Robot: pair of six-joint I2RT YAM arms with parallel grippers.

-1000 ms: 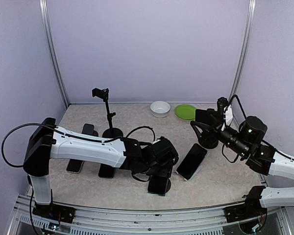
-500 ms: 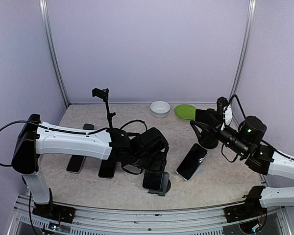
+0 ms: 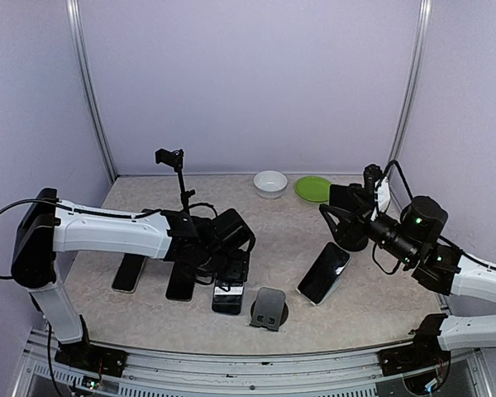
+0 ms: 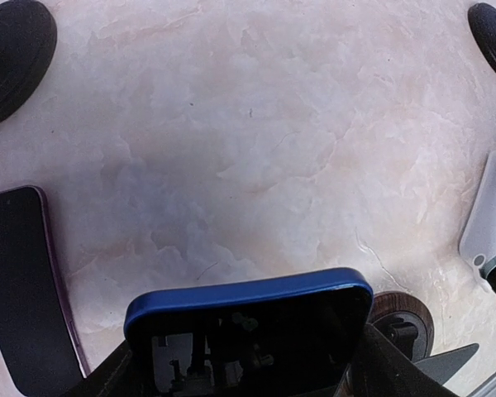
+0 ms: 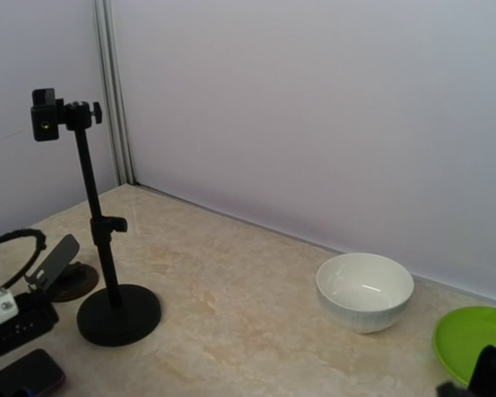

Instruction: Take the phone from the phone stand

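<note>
My left gripper [image 3: 230, 279] is shut on a dark phone with a blue edge [image 3: 228, 296], held low over the table to the left of the phone stand. In the left wrist view the phone [image 4: 248, 327] fills the bottom between my fingers [image 4: 390, 364]. The small phone stand [image 3: 269, 310] sits at the front centre with nothing on it; it also shows at the lower right of the left wrist view [image 4: 407, 321]. My right gripper [image 3: 334, 217] hovers open and empty at the right.
Other dark phones lie on the table at the left [image 3: 129, 273], [image 3: 180, 283] and one leans on a white stand at the centre right [image 3: 324, 271]. A tall black clamp stand [image 3: 182, 192] stands at the back left. A white bowl [image 3: 270, 184] and a green plate [image 3: 313, 188] sit at the back.
My left gripper has taken the phone off the stand and carried it left and back. The stand now stands bare. The right arm has not moved.
</note>
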